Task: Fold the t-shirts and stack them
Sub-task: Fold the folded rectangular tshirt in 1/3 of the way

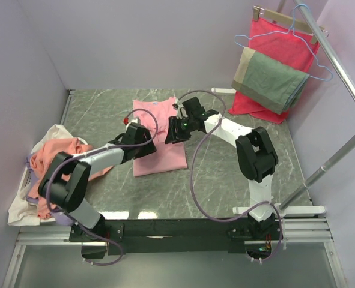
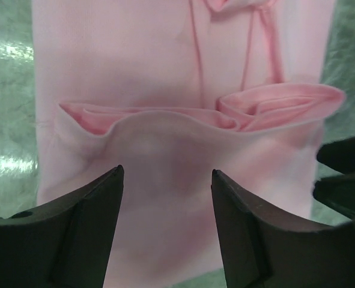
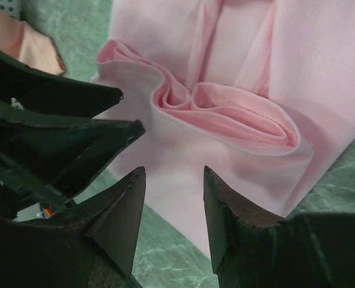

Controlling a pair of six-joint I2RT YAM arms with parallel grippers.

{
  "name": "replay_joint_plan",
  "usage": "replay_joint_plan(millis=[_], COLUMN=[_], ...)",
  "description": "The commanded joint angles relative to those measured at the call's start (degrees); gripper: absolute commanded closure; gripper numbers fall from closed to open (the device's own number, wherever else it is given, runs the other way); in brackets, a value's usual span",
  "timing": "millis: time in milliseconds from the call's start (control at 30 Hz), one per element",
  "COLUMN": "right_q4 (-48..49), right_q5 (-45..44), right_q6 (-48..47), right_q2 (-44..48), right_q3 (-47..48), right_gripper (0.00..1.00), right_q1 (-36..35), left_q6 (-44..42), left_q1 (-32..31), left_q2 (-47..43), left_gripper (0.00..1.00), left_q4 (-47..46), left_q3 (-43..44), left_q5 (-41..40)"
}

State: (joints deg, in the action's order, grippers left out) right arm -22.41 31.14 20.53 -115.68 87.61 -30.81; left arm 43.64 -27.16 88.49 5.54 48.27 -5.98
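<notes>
A light pink t-shirt [image 1: 160,150] lies folded into a long strip in the middle of the table. Its middle is bunched into a raised fold [image 2: 225,114], which also shows in the right wrist view [image 3: 225,114]. My left gripper [image 2: 167,171] is open and hangs just over the pink cloth near its left side [image 1: 142,137]. My right gripper [image 3: 175,169] is open over the same end of the shirt [image 1: 174,129], close beside the left gripper's fingers [image 3: 63,120]. Neither holds cloth. A heap of salmon-orange, white and lilac t-shirts [image 1: 57,159] lies at the left.
A red cloth on a hanger [image 1: 273,48] and a grey-green and beige cloth [image 1: 270,81] hang at the back right from a metal rail [image 1: 339,66]. Purple walls close the table on three sides. The grey marbled table [image 1: 203,95] surrounds the shirt.
</notes>
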Motion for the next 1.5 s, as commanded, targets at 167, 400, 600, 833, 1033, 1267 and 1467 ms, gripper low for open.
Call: replay_joint_plan(millis=[167,400,600,833,1033,1267,1467], right_q4=[-1.0,-1.1,-0.4,1.9,8.4,7.6,9.6], right_q5=[-6.1,-11.3,-15.8,-17.8,-13.7,-13.8,-7.9], right_q6=[-0.4,-0.1,-0.5,-2.4,-1.7,-0.4,-0.1], right_q2=[-3.2,-1.0,1.2,5.9,15.6,24.3,24.9], right_q3=[-8.1,-16.7,-20.5,-21.7,-25.6,-30.6,-36.6], right_gripper=[0.5,0.52,0.53,0.49,0.43,0.39,0.38], right_q1=[0.3,0.2,0.1,0.2,0.7,3.9,9.0], left_q6=[-1.7,-3.6,-4.2,-6.5,-4.5,-0.7,4.0], left_q1=[0.0,0.4,1.5,1.6,1.5,1.5,1.6], left_q2=[9.9,10.1,9.7,7.7,-1.9,-11.4,-20.5], left_gripper=[0.38,0.38,0.39,0.38,0.23,0.1,0.09], left_q4=[-3.7,-0.2,-0.9,-0.7,-0.4,3.5,0.2], left_q3=[4.4,6.9,5.2,7.6,7.0,-2.4,-17.5], left_q5=[-4.6,-13.4,-15.4,-17.7,-15.9,-9.7,-2.5])
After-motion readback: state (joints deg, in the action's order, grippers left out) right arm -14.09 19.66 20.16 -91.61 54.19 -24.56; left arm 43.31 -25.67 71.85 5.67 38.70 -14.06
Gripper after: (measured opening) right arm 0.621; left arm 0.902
